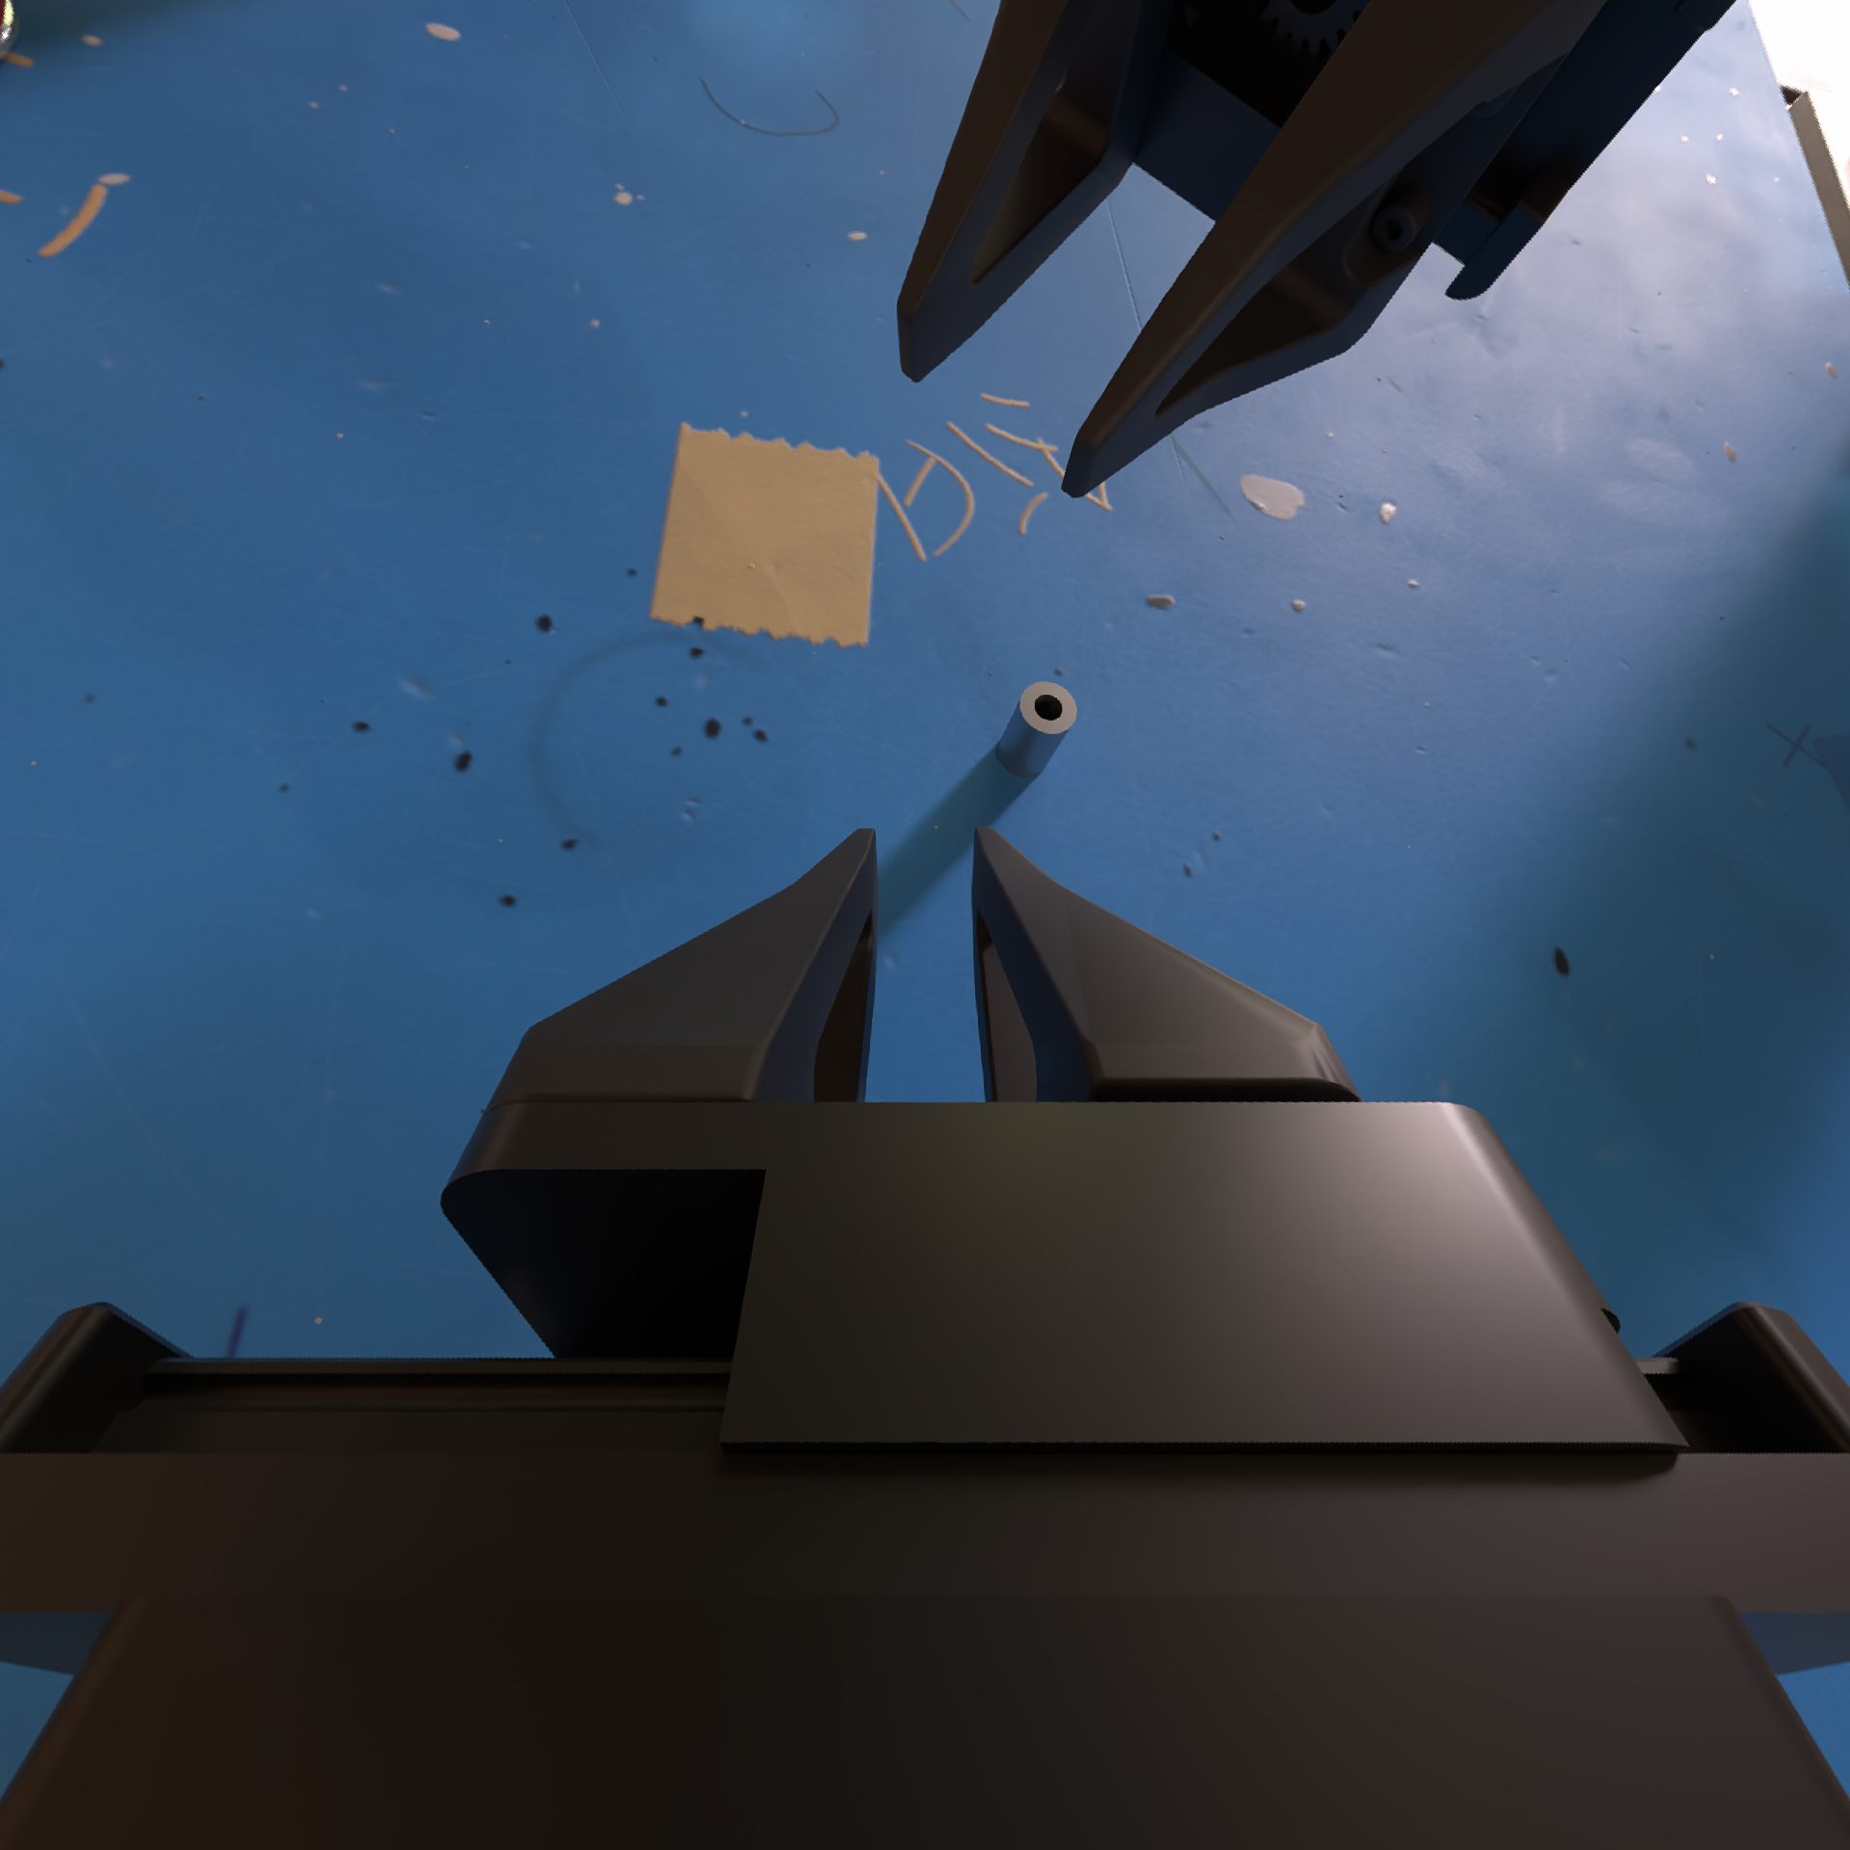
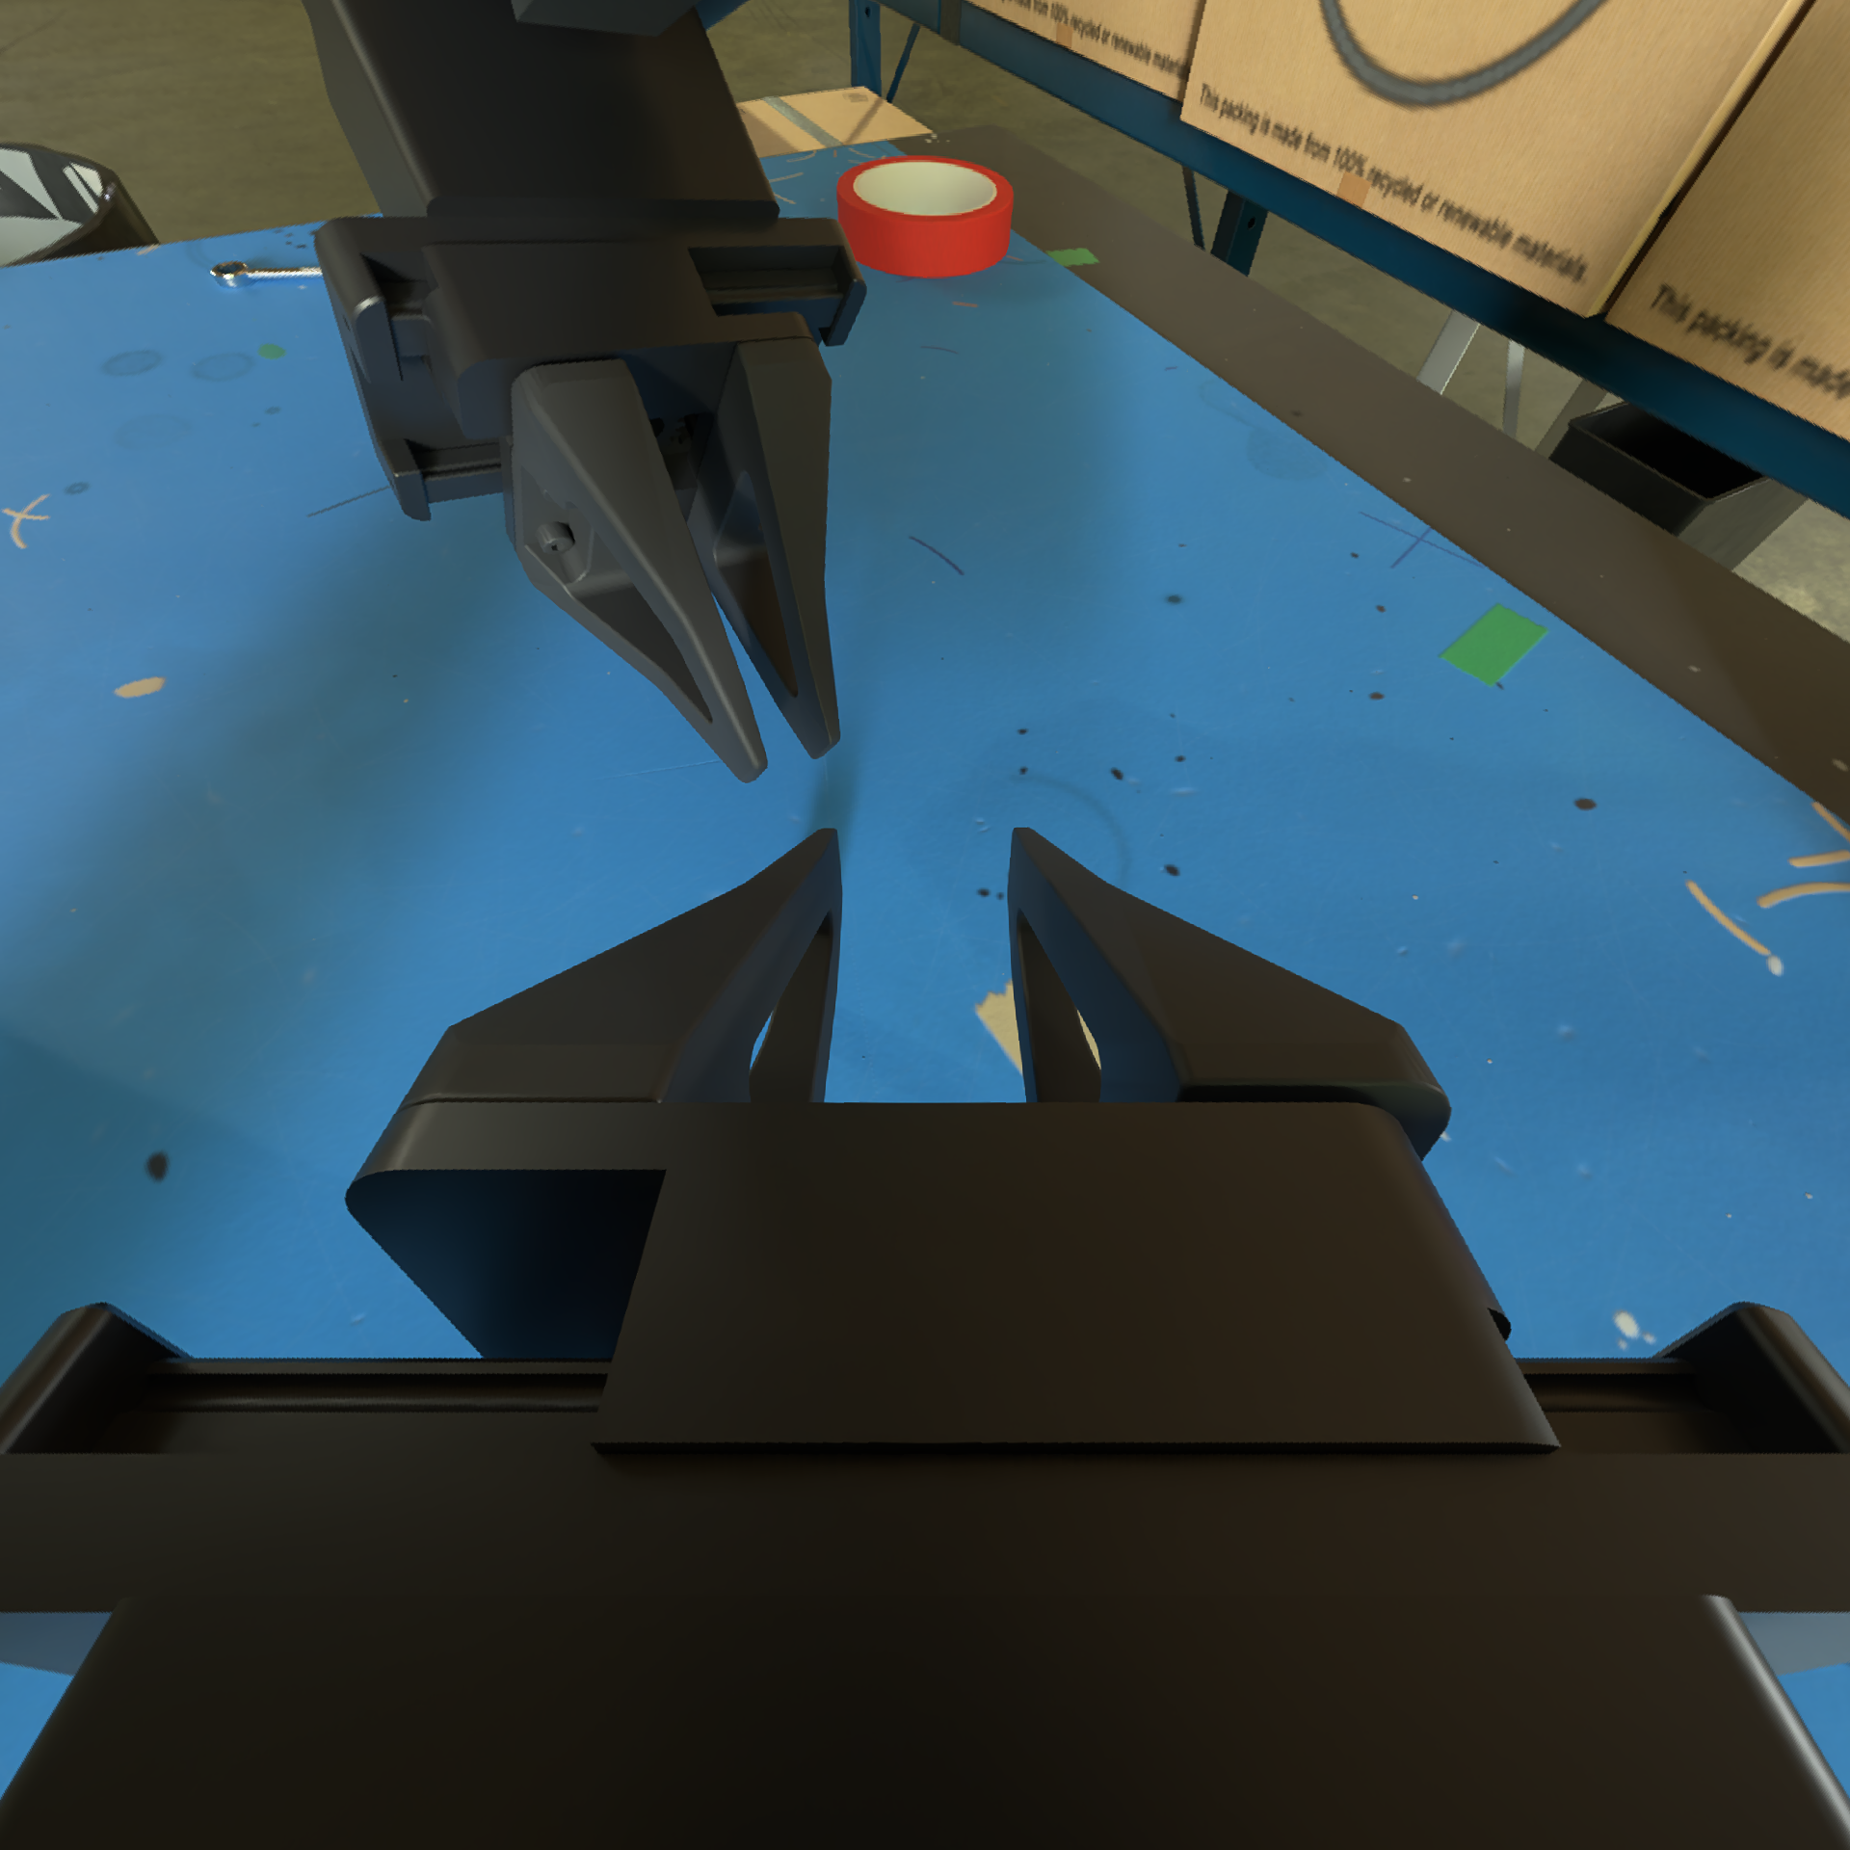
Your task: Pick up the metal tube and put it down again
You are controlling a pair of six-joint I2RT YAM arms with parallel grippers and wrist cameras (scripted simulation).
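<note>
A small grey metal tube [image 1: 1036, 736] stands on end on the blue table [image 1: 300, 901] and casts a long shadow toward my left gripper. My left gripper [image 1: 923, 833] hovers just short of the tube with its jaws a narrow gap apart and nothing between them. It also shows in the right wrist view [image 2: 791, 766]. My right gripper [image 2: 923, 831] is open and empty above the table. In the left wrist view it [image 1: 991, 435] hangs beyond the tube. The tube does not show in the right wrist view.
A tan tape patch [image 1: 766, 536] is stuck on the table left of the tube. A red tape roll [image 2: 926, 215] and an eye bolt [image 2: 250, 272] lie at the far edge. Cardboard boxes [image 2: 1452, 120] and a black bin [image 2: 1652, 471] stand beyond the dark table rim [image 2: 1402, 400].
</note>
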